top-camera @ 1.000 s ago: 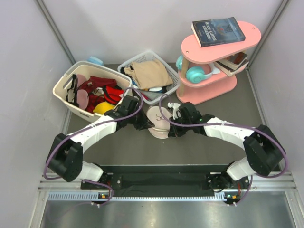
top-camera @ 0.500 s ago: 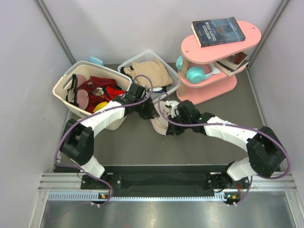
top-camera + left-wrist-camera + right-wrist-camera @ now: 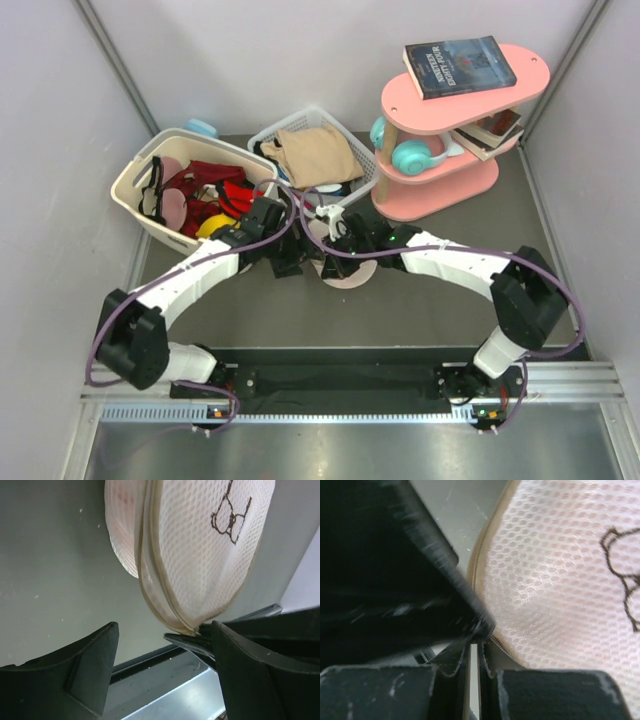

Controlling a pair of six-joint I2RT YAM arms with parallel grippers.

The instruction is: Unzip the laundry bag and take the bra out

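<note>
The laundry bag (image 3: 348, 272) is a cream-pink mesh pouch with a black bra-shaped logo (image 3: 227, 520), and it lies between my two grippers. My left gripper (image 3: 287, 262) stands just left of it. Its jaws are wide apart (image 3: 164, 626) with nothing between them. My right gripper (image 3: 338, 245) is shut on the bag's zip rim (image 3: 480, 647). Its fingers (image 3: 200, 645) show in the left wrist view, pinching the lower edge of the bag (image 3: 200, 555). In the right wrist view the mesh (image 3: 560, 580) fills the right side of the picture. The bra is hidden; only a faint pink tint shows through the mesh.
A cream plastic basket (image 3: 135, 185) with red garments stands at the back left. A white wire basket (image 3: 350, 160) with tan cloth is behind the grippers. A pink two-tier shelf (image 3: 440, 190) with a book and teal headphones is at the back right.
My left gripper has opened, let go of the bag and drawn back to the left. The right gripper has stayed shut on the rim and shifted left and up.
</note>
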